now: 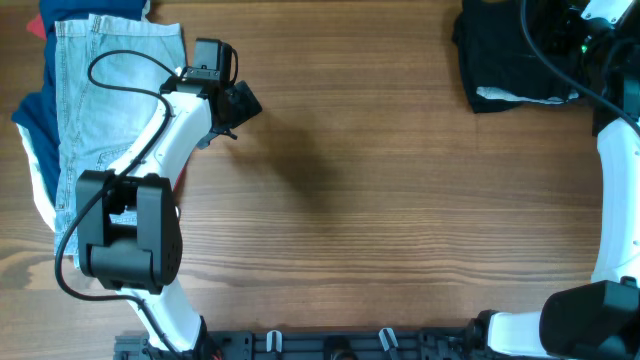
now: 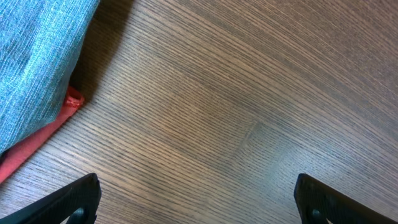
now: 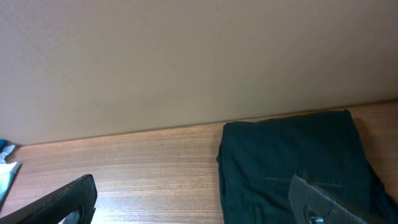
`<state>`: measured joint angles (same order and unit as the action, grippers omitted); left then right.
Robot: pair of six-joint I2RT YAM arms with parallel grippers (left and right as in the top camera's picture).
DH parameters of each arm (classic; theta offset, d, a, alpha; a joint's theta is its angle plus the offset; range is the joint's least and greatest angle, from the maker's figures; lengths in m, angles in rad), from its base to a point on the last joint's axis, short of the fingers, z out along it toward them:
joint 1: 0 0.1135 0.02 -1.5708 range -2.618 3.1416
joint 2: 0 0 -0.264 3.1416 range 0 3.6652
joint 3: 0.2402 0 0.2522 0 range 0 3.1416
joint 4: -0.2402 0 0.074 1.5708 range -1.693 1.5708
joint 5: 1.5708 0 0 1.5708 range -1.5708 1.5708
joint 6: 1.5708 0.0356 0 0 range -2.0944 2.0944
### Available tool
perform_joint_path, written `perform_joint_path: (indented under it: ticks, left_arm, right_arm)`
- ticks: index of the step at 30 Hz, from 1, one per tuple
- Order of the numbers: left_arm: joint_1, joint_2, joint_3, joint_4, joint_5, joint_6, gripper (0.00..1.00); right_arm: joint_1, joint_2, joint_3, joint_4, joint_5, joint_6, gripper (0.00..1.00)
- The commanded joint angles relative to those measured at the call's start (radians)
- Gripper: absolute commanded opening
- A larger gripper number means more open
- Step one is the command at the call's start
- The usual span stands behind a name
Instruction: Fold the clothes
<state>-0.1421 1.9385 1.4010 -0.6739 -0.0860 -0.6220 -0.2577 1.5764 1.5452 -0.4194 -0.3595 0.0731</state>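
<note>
A pair of light-blue faded denim shorts (image 1: 100,90) lies at the left end of the brown wood-grain counter (image 1: 380,200), on top of navy cloth (image 1: 32,120) and red cloth (image 2: 37,140). Just right of the denim shorts, the left end effector (image 2: 199,202) hangs above bare wood, jaws spread wide and holding nothing. Well to the right of the denim shorts, the plain black fabric shorts (image 1: 510,55) sit in a compact rectangle with white lining (image 1: 500,96) showing at the near edge. The right end effector (image 3: 199,200) hangs by them, jaws wide apart, gripping nothing.
</note>
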Motion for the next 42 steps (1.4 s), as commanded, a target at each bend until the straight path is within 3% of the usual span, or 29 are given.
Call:
perform_joint_path:
  ticks: [1, 7, 16, 26, 32, 42]
  left_arm:
    - [0.002, -0.025, 0.003, -0.034, -0.056, 0.016, 1.0]
    - [0.002, -0.027, 0.003, 0.009, -0.061, 0.02, 1.0]
    - [-0.007, -0.223, 0.003, 0.252, -0.062, 0.332, 1.0]
    - [0.121, -0.571, -0.015, 0.143, -0.064, 0.361, 1.0]
    - [0.233, -0.8, -0.195, 0.172, -0.004, 0.407, 1.0]
    - [0.315, -1.252, -0.682, 0.36, 0.026, 0.41, 1.0]
  right_arm:
    - [-0.002, 0.01, -0.002, -0.001, 0.013, -0.02, 1.0]
    - [-0.002, 0.01, -0.002, -0.001, 0.013, -0.02, 1.0]
    - [-0.002, 0.01, -0.002, -0.006, 0.013, -0.02, 1.0]
    - [-0.002, 0.01, -0.002, -0.008, 0.013, -0.02, 1.0]
    - [-0.002, 0.01, -0.002, -0.008, 0.013, -0.02, 1.0]
    - [-0.002, 0.01, -0.002, -0.008, 0.013, -0.02, 1.0]
